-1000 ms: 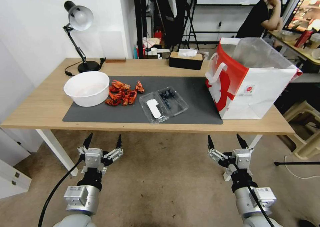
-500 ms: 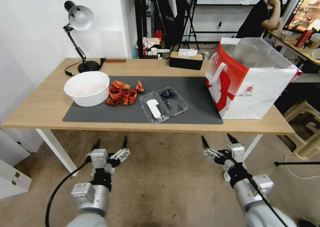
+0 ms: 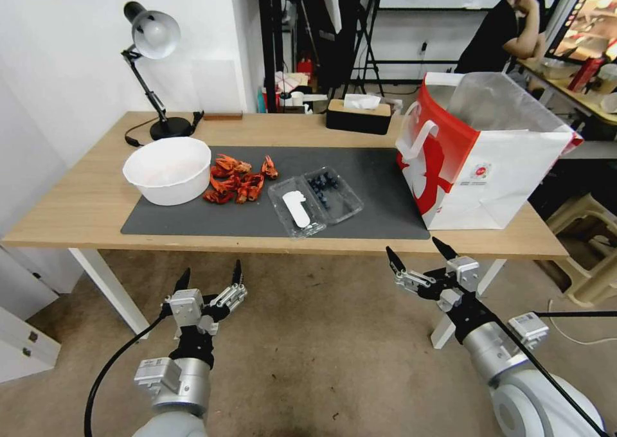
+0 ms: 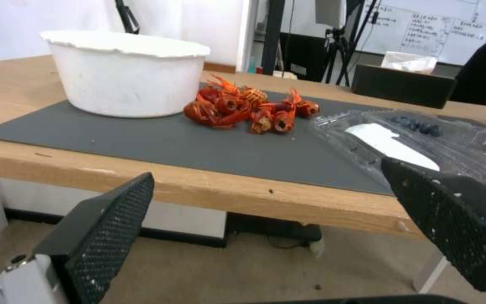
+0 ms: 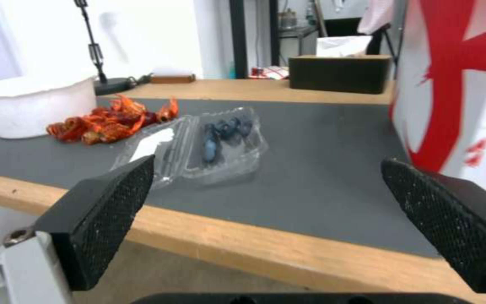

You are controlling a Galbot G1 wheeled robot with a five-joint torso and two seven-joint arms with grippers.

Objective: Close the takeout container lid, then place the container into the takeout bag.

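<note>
One takeout container (image 3: 315,202) lies open flat on the dark grey mat (image 3: 379,186), near the mat's near edge and about midway along the wooden table (image 3: 77,205); its two clear halves sit side by side, the lid (image 3: 295,208) with its single long white label on the left, the half with the small cluster of dark blueberries (image 3: 321,186) on the right. One takeout bag (image 3: 482,154), red and white, stands upright at the right end of the table, its mouth open and one white strap handle (image 3: 418,138) showing on its left face; it is well apart from the container. One white bowl (image 3: 167,169) sits at the mat's left end, with one heap of red crayfish (image 3: 236,178) just beside it on the right, between bowl and container. One black tissue box (image 3: 358,114) and one desk lamp (image 3: 153,45) stand at the far edge. Two grippers are held in front of the table's near edge, higher than the table top, over the floor; the left gripper (image 3: 209,276) sits to the left of the container with fingers spread wide and nothing between them; the right gripper (image 3: 418,255) is at the table edge in front of the bag's left side, likewise spread wide and bare.
</note>
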